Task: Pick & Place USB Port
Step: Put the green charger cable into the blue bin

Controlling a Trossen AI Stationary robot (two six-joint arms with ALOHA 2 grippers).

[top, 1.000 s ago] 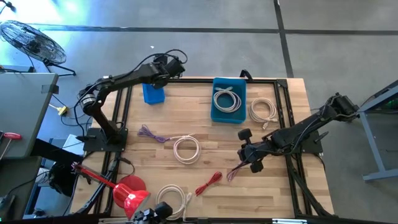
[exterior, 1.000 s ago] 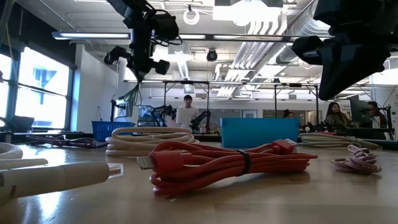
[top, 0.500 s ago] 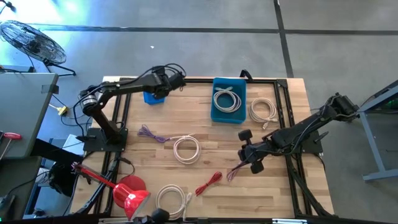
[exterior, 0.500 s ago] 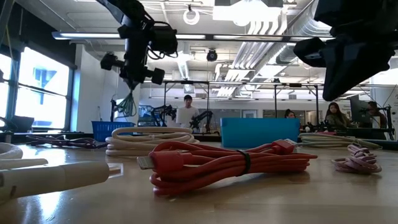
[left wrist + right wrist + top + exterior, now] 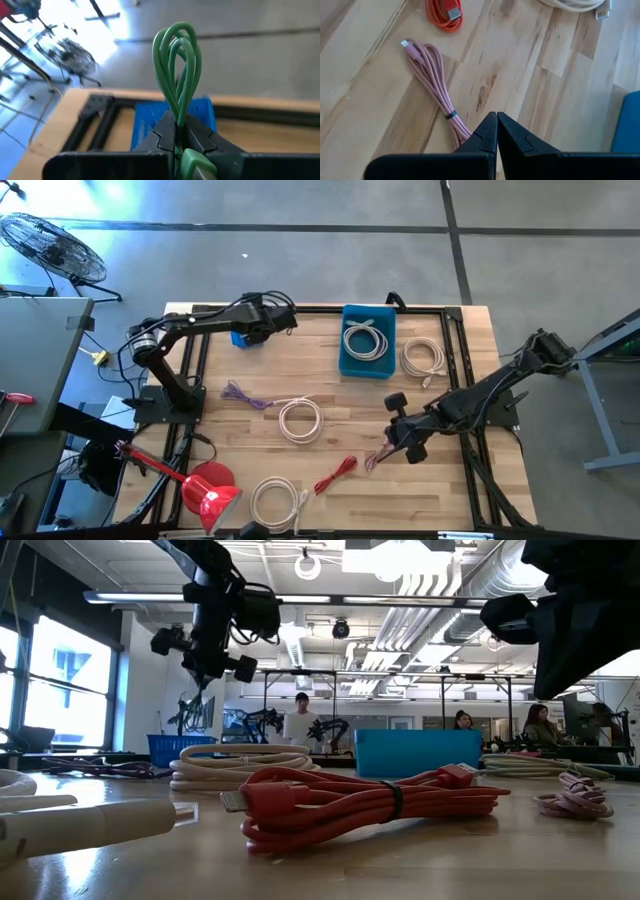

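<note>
My left gripper [image 5: 272, 318] hangs high over the table's far left and is shut on a coiled green cable [image 5: 178, 65]. A small blue bin [image 5: 150, 120] stands below it, at the far edge [image 5: 240, 338]. My right gripper [image 5: 497, 118] is shut and hovers over the near right of the table [image 5: 404, 432]. Just beside its fingertips a pink cable [image 5: 432, 75] lies flat on the wood [image 5: 378, 458]. I see no contact between them. My left gripper pinches the green cable's bundled strands [image 5: 178, 117] between its two fingers. The looped end sticks out past the fingertips, and a green plug end [image 5: 192, 162] sits farther back. In the low view the gripper points down with the cable [image 5: 195, 712] hanging clear of the table.
A larger blue bin [image 5: 367, 340] holds a white cable. Loose on the wood lie white coils [image 5: 300, 420] [image 5: 423, 358] [image 5: 275, 500], a purple cable [image 5: 245, 395] and a red cable [image 5: 335, 475]. A red object [image 5: 205, 490] sits at the near left corner. People are in the room behind.
My left gripper has come down toward the small blue bin, carrying the green cable lower with it and still shut on it.
</note>
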